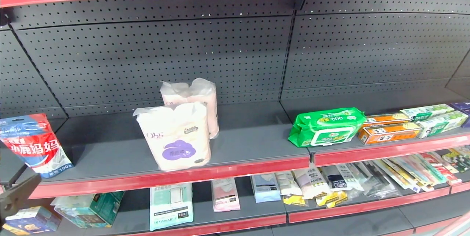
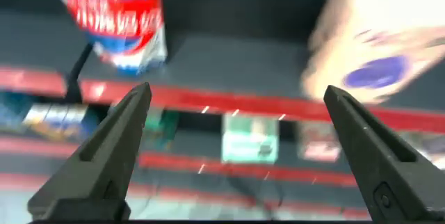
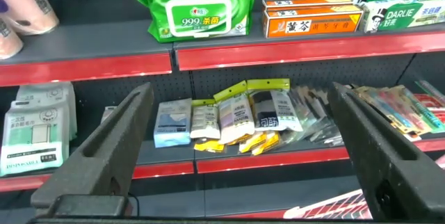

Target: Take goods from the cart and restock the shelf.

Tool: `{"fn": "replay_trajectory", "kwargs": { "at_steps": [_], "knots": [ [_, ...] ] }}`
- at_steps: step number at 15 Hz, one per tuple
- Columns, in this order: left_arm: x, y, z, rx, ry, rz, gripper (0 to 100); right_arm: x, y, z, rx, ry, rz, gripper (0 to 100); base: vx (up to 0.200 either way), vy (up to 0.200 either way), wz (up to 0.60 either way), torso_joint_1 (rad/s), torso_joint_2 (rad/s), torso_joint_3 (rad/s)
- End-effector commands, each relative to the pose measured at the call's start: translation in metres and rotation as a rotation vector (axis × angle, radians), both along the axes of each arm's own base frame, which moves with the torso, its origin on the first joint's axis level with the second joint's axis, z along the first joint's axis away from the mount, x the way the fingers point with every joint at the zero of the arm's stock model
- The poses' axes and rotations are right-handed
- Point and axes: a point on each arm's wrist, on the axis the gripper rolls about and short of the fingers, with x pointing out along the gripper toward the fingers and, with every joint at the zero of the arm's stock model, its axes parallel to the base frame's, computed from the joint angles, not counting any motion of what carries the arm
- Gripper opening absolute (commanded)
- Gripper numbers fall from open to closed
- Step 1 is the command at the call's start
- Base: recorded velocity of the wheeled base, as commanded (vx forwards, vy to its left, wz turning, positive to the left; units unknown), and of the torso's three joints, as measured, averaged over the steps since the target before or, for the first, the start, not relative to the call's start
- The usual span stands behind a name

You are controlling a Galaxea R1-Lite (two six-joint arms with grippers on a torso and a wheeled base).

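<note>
On the middle shelf (image 1: pixel 238 168) stand two white soft packs (image 1: pixel 180 133), one behind the other, the front one with a purple mark. A red and blue bag (image 1: pixel 35 144) stands at the shelf's left end. My left gripper (image 2: pixel 236 92) is open and holds nothing; it hangs in front of the shelf's edge, between the red and blue bag (image 2: pixel 115 15) and the white pack (image 2: pixel 379 43). One of its fingers (image 1: pixel 16 195) shows at the lower left of the head view. My right gripper (image 3: pixel 240 92) is open with nothing in it, below the green wipes pack (image 3: pixel 198 5).
To the right on the shelf lie the green wipes pack (image 1: pixel 325 126), orange boxes (image 1: pixel 389 129) and green toothpaste boxes (image 1: pixel 437 118). The lower shelf (image 1: pixel 257 214) carries several small hanging packs and boxes. A perforated grey back wall (image 1: pixel 183 52) stands behind.
</note>
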Motion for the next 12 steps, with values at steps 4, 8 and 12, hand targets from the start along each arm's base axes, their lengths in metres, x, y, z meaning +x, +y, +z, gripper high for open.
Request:
{"fn": "replay_trajectory", "kwargs": {
  "at_steps": [4, 8, 12],
  "knots": [
    [0.111, 0.014, -0.043, 0.005, 0.257, 0.072, 100, 0.000, 0.000, 0.000, 0.000, 0.001, 0.001, 100, 0.000, 0.000, 0.00, 0.000, 0.00, 0.000],
    [0.137, 0.014, -0.072, -0.006, 0.348, 0.049, 100, 0.000, 0.000, 0.000, 0.000, 0.003, 0.001, 100, 0.000, 0.000, 0.00, 0.000, 0.00, 0.000],
    [0.160, 0.003, -0.090, 0.005, 0.336, 0.000, 100, 0.000, 0.000, 0.000, 0.000, 0.001, 0.001, 100, 0.000, 0.000, 0.00, 0.000, 0.00, 0.000]
  ]
}}
